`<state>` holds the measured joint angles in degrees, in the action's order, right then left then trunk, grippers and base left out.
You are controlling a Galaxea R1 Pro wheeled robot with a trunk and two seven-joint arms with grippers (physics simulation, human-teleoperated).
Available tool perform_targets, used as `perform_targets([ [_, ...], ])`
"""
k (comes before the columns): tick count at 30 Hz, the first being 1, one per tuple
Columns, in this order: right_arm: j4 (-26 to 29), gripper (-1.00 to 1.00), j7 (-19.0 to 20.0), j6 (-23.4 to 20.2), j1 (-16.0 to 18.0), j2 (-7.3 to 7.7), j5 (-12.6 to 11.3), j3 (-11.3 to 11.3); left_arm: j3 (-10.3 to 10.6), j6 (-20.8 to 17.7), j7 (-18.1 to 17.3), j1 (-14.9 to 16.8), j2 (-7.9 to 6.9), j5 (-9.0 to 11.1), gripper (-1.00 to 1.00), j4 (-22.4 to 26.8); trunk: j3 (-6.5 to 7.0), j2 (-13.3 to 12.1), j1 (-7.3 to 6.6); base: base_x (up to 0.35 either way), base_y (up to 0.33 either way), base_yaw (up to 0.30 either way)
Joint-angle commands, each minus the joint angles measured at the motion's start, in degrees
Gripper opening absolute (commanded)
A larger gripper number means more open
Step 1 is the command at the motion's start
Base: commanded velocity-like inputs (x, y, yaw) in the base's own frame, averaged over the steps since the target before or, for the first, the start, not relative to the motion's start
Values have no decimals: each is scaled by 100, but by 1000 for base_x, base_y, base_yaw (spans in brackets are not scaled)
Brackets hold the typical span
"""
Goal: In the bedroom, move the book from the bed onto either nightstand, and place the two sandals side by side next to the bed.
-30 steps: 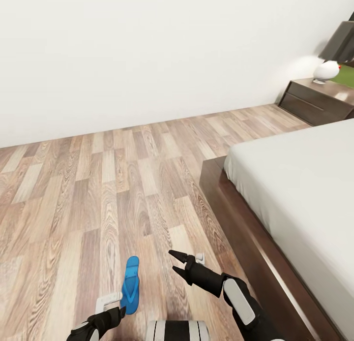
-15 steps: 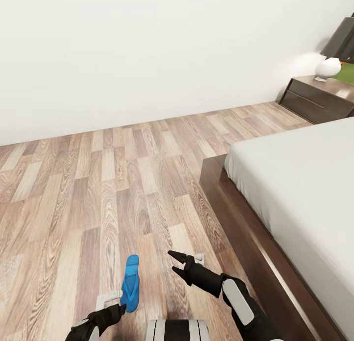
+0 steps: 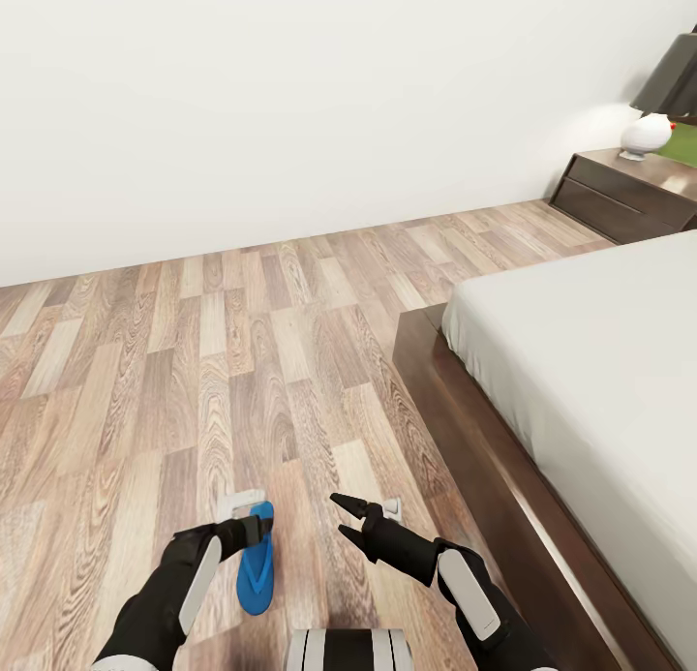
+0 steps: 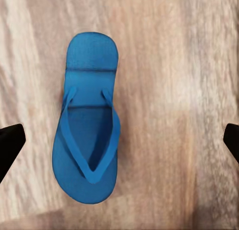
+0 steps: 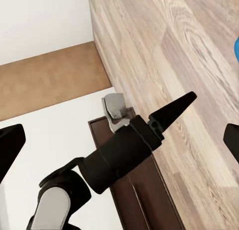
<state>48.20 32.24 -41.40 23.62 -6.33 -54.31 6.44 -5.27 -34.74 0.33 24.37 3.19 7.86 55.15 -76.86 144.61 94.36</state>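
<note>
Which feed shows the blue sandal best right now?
The left wrist view: the sandal lies whole on the wood floor, straps up, seen from directly above between the open left claw fingertips. The head view shows it small, its far end hidden under the left claw. The right wrist view catches a blue sliver at its edge.

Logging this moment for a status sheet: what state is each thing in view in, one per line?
sandal: flat on the wood floor, straps up, not held.
left gripper: open, hovering above the sandal, fingertips wide of it.
right gripper: open, empty, above the floor beside the bed.
bed: mattress bare where visible.
nightstand: drawer closed, lamp on top.
</note>
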Motion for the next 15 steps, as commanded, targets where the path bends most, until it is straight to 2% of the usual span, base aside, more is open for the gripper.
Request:
perform_targets([
  [1, -1, 100, 1, -27, 2, 0, -18, -3, -5, -49, 0, 16, 27, 47, 100, -13, -4, 2, -1, 0, 0, 0],
  [4, -3, 100, 1, -26, 2, 0, -18, -3, 79, -68, -1, 35, 94, 44, 100, -144, -4, 2, -1, 0, 0, 0],
  [7, -4, 100, 1, -26, 2, 0, -18, -3, 168, -73, 3, 40, 103, 41, 100, -278, -70, 6, 7, 0, 0, 0],
  [15, -4, 100, 1, -26, 2, 0, -18, -3, 201, -80, 44, 42, 110, 32, 100, -337, -248, 16, 27, 0, 0, 0],
])
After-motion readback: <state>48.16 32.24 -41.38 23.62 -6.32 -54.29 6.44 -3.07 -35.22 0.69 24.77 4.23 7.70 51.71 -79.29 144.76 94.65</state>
